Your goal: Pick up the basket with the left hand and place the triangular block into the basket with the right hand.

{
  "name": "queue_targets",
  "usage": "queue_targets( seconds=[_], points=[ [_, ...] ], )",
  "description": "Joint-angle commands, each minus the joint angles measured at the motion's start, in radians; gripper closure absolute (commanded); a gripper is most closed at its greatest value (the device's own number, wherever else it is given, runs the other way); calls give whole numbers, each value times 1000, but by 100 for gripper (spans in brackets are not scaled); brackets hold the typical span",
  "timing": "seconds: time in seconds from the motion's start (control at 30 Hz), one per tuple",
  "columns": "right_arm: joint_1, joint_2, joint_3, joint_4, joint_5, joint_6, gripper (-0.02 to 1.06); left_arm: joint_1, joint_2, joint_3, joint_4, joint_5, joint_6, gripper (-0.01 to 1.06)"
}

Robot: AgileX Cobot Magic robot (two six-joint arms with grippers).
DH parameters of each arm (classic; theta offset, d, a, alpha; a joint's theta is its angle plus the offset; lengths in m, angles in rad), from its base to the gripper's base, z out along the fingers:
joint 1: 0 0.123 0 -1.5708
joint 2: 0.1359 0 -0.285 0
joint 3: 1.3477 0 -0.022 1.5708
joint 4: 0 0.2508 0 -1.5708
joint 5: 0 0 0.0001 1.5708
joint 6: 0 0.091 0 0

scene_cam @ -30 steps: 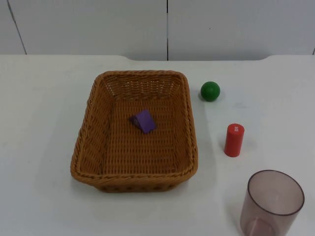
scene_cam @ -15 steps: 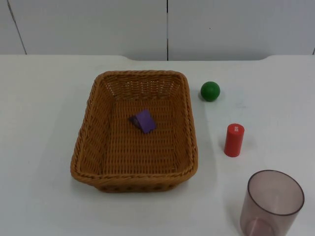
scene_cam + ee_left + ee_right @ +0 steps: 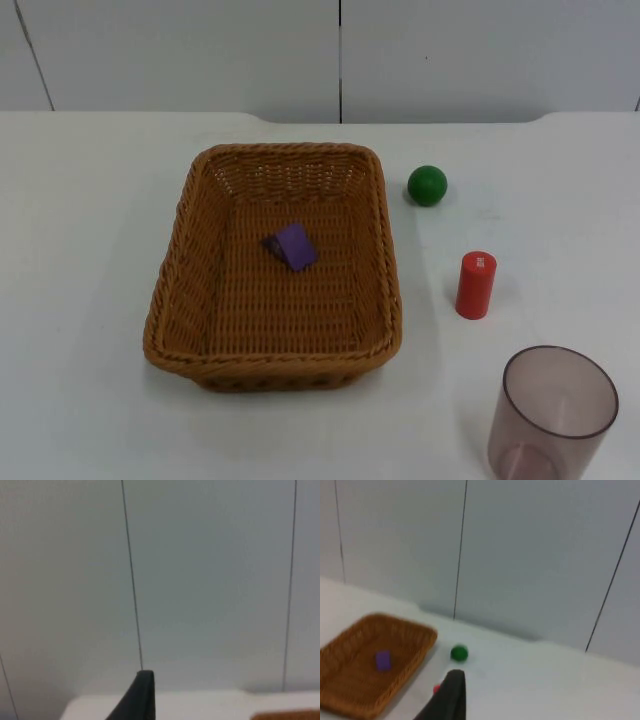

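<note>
White table top (image 3: 90,200) runs back to the grey partition wall (image 3: 200,50), and everything else sits on it. Largest of the objects is the brown wicker basket (image 3: 170,290), resting flat on the table left of centre, with no gripper on it. Inside it, on the woven floor a little toward the far end, lies the purple triangular block (image 3: 292,246), apart from all four walls. Next in size is the translucent pinkish cup (image 3: 556,412), standing upright at the near right, well apart from the basket. Beyond it stands the red cylinder (image 3: 476,285), upright, to the right of the basket. Farther back lies the green ball (image 3: 427,185), near the basket's far right corner but not touching it.

From the right wrist view, the right gripper's black fingertip (image 3: 451,695) hangs high above the table, looking down on the basket, the block inside it and the ball. From the left wrist view, the left gripper's black fingertip (image 3: 142,695) faces the partition wall above the table's far edge. How far either gripper is open I cannot tell, and neither is seen holding anything.
</note>
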Motion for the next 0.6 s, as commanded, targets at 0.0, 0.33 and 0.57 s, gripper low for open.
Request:
queue_targets(
  seconds=[0.0,0.33,0.57],
  points=[
    [1,1,39,1,33,9,-1,-6,0,24,-30,53,-8,0],
    [1,1,213,-28,137,66,-1,-6,0,109,17,194,-8,0],
    [1,1,255,-34,104,92,-1,-33,0,231,17,225,1,0]
  ],
)
